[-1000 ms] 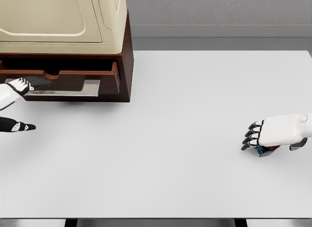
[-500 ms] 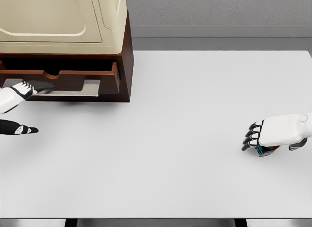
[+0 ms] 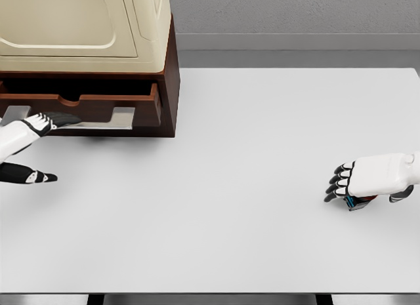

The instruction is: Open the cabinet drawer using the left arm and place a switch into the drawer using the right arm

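Note:
The cream and brown cabinet (image 3: 131, 36) stands at the table's back left. Its brown drawer (image 3: 98, 105) is pulled out a little, with a flat metal handle (image 3: 105, 123) along its front. My left hand (image 3: 56, 147) comes in at the left edge. Its dark fingertips (image 3: 62, 118) lie on the handle's left part, and the thumb (image 3: 36, 177) points right well below it, so the hand is open. At the right, my right hand (image 3: 364, 192) rests on the table, curled over a small dark switch (image 3: 357, 201) with blue and red parts. Most of the switch is hidden.
The white table (image 3: 236, 161) spreads between the two hands. Its front edge runs along the bottom of the view. A grey wall with a ledge lies behind the table.
My left hand has slid a little to the right and down along the drawer handle. The drawer and my right hand have not visibly moved.

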